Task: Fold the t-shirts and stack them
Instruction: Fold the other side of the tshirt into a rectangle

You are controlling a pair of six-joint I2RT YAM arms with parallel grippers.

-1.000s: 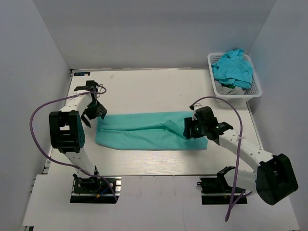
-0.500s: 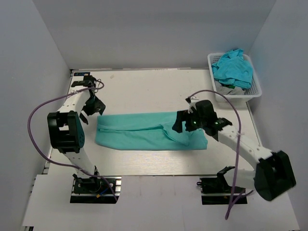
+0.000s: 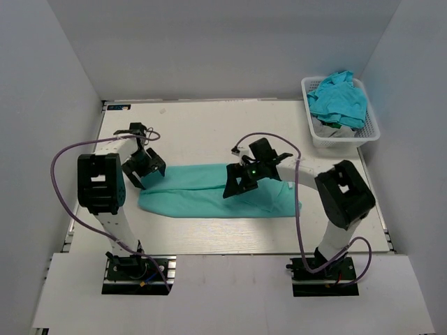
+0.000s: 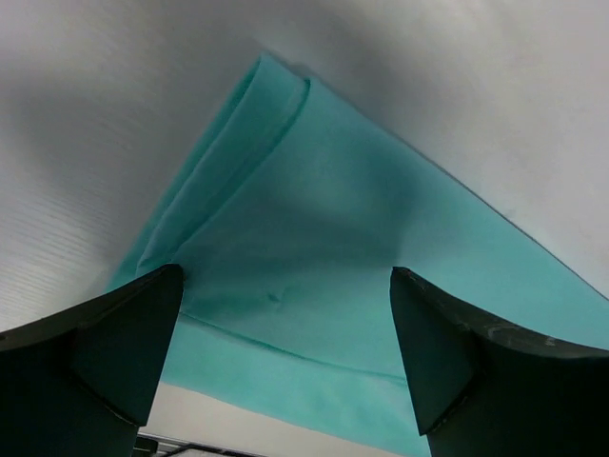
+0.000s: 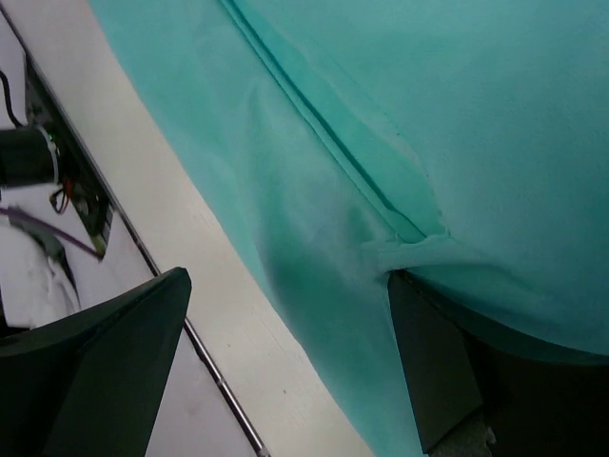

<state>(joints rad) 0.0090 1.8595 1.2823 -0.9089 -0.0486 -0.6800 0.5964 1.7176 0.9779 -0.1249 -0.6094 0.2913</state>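
Observation:
A teal-green t-shirt (image 3: 195, 192) lies on the table, folded into a long flat strip. My left gripper (image 3: 145, 169) is open just above the strip's left end. In the left wrist view the shirt (image 4: 333, 238) fills the space between the spread fingers (image 4: 95, 362) of the left gripper (image 4: 285, 352). My right gripper (image 3: 236, 185) is open over the strip's middle. In the right wrist view its jaws (image 5: 285, 367) stand wide apart over the shirt's (image 5: 457, 114) near edge. The right finger (image 5: 447, 371) touches a small raised fold. More turquoise t-shirts (image 3: 339, 98) lie bunched in the basket.
The white lattice basket (image 3: 342, 137) stands at the table's far right corner. The table's (image 3: 209, 129) near edge, with a metal rail and an arm base (image 5: 29, 157), shows in the right wrist view. Grey walls enclose the table on three sides.
My right gripper has moved left from the shirt's right end to its middle. My left gripper drew back from the shirt and has come back over its left end.

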